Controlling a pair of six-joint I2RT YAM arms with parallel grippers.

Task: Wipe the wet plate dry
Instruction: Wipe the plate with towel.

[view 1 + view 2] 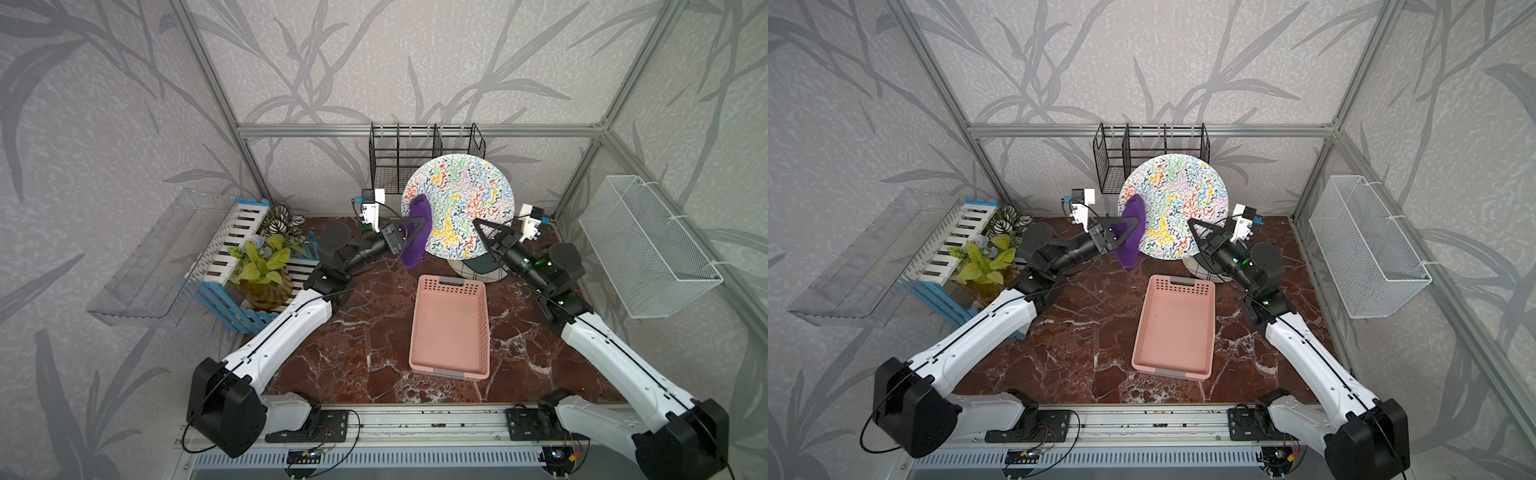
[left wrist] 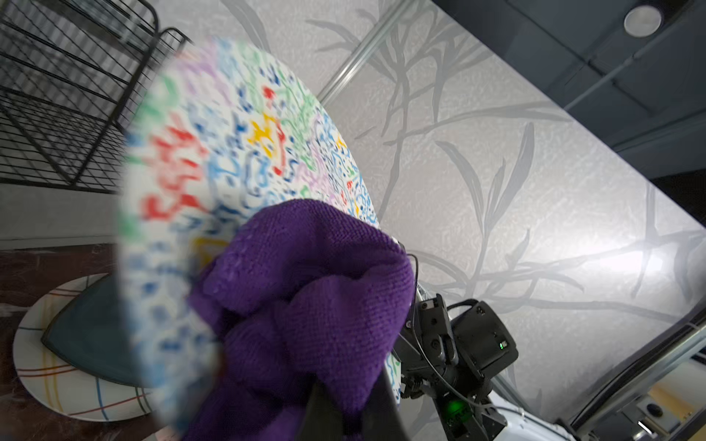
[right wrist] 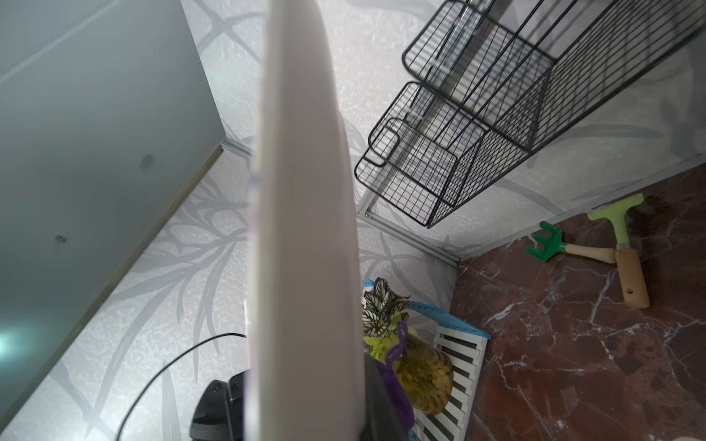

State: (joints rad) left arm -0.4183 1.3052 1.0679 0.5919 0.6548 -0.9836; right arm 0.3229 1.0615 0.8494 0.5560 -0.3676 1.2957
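The plate (image 1: 461, 195) (image 1: 1177, 195), white with multicoloured squiggles, stands on edge above the back of the table, its face toward the camera in both top views. My right gripper (image 1: 478, 226) (image 1: 1192, 225) is shut on its lower right rim. In the right wrist view the plate (image 3: 301, 191) shows edge-on, with one finger (image 3: 378, 404) against it. My left gripper (image 1: 420, 227) (image 1: 1133, 226) (image 2: 349, 416) is shut on a purple cloth (image 1: 417, 241) (image 1: 1129, 245) (image 2: 317, 290). The cloth lies against the lower left of the plate's (image 2: 229, 152) face.
A pink basket (image 1: 451, 328) sits mid-table. Below the held plate lies a striped plate (image 1: 465, 272) with a dark dish (image 2: 84, 336) on it. A black wire rack (image 1: 415, 162) hangs behind. A white mesh basket (image 1: 648, 245), a fenced plant (image 1: 257, 257) and garden tools (image 3: 626, 263) stand around.
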